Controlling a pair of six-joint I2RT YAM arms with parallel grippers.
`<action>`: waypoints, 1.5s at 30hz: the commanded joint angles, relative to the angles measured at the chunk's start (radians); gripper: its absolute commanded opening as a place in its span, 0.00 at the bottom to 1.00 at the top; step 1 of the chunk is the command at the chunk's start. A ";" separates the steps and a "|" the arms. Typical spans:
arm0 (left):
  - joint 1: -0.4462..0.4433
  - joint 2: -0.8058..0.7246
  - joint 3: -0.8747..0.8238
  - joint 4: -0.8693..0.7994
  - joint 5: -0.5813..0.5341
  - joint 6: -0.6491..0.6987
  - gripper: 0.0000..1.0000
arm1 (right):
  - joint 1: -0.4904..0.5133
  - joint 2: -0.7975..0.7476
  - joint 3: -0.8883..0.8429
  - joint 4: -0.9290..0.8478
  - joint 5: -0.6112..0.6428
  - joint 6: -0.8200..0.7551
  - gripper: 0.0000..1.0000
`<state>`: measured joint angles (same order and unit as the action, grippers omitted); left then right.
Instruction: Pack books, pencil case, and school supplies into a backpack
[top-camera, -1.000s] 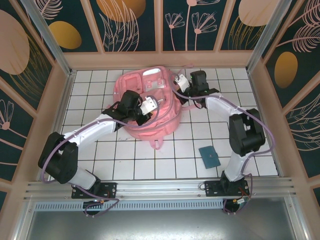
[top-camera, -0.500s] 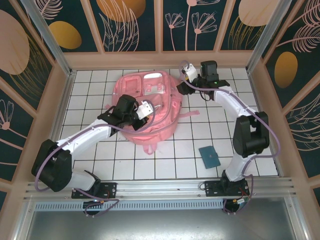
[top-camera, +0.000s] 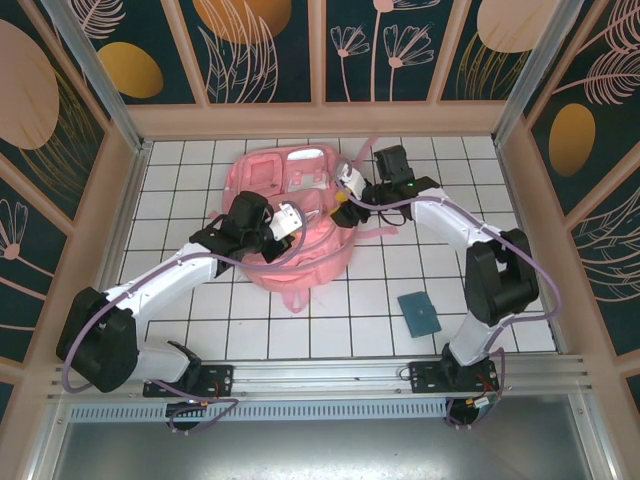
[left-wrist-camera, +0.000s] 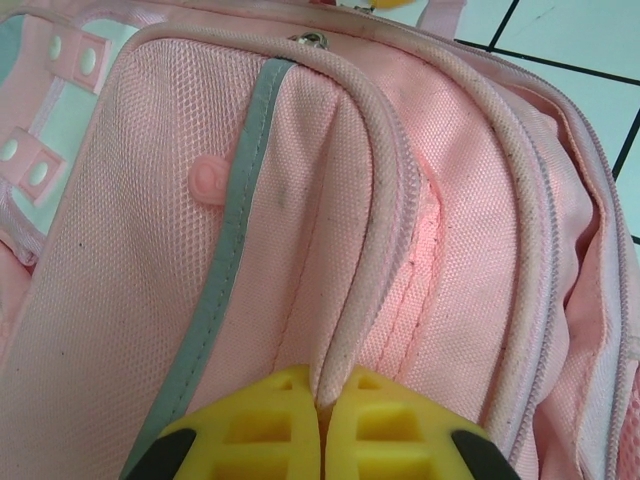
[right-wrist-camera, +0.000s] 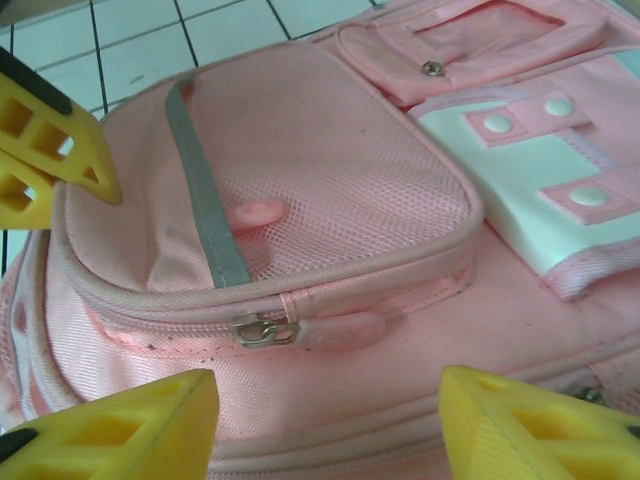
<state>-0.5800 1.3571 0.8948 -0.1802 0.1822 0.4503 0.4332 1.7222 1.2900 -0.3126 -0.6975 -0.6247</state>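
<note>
Backpack (top-camera: 318, 258) flat on tiled table (top-camera: 200, 320), centre-far, front pockets up. Long axis far-to-near, far end leaning slightly left; small loop end toward arm bases. Left gripper (left-wrist-camera: 322, 395) clamped tight on piped zipper seam (left-wrist-camera: 370, 200) of backpack. Right gripper (right-wrist-camera: 330, 400) fingers wide apart, gripping nothing, poised just over front pocket's zipper pull (right-wrist-camera: 262, 330).

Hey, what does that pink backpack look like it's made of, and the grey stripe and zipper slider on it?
The soft pink backpack looks like matte woven synthetic cloth; a fine mesh-like weave shows up close. Its grey stripe seems a smoother sewn-on tape, possibly reflective. The zipper slider looks like metal, silvery and slightly shiny; its pink pull appears rubbery.
</note>
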 joint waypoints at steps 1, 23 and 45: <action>0.000 -0.048 0.000 0.033 0.010 -0.040 0.00 | 0.014 0.064 0.053 -0.029 -0.020 -0.061 0.55; 0.000 -0.048 -0.021 0.055 0.000 -0.036 0.00 | 0.053 0.129 0.078 -0.045 -0.115 -0.264 0.10; 0.000 0.085 0.011 0.298 0.013 -0.291 0.05 | 0.157 -0.171 -0.192 0.085 0.000 0.116 0.00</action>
<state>-0.5968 1.4090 0.8619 -0.0559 0.1959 0.2802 0.5304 1.6264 1.1416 -0.2668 -0.6342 -0.6193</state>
